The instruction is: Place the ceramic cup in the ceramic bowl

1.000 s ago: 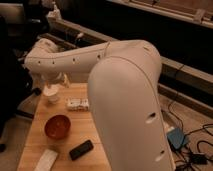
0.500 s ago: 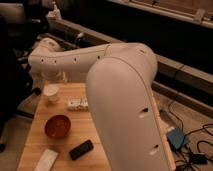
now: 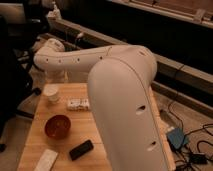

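Cup-to-jaws line: ceramic cup (image 3: 51,93) stands upright at left-centre of frame on the desk (image 3: 95,125), just below the gripper (image 3: 56,76), jaws spread wide and empty, ceramic bowl (image 3: 57,126) lower down the frame.

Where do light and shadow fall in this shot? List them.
Camera view: dim, warm light, strongest on the robot's large white arm shell and the small white ceramic cup. Camera view: the round reddish-orange ceramic bowl looks dark inside on the pale wooden table. Camera view: the claw, just above and behind the cup, sits in shade; the background is near black.
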`<state>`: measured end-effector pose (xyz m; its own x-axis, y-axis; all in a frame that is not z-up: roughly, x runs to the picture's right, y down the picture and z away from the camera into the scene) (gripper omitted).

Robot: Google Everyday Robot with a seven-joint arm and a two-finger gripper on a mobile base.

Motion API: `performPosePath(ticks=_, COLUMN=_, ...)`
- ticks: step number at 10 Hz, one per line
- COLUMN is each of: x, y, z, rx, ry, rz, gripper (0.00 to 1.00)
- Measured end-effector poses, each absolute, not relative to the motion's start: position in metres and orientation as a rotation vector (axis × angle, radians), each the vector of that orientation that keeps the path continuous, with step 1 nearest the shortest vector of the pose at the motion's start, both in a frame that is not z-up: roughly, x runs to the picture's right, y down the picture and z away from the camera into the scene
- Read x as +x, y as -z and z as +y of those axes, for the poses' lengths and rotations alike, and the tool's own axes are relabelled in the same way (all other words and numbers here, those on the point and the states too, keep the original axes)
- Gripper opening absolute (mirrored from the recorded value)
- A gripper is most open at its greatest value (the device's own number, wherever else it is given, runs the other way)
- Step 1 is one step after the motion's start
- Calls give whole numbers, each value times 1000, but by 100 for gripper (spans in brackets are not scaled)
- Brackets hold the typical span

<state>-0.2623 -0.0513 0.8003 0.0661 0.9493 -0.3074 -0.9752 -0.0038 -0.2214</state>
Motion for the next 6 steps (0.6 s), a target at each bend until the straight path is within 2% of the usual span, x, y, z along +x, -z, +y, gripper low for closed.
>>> performPosePath(ticks=6, x=-271, y=-828, z=-56, rx=-440, ry=-1507, rz=49, gripper=65)
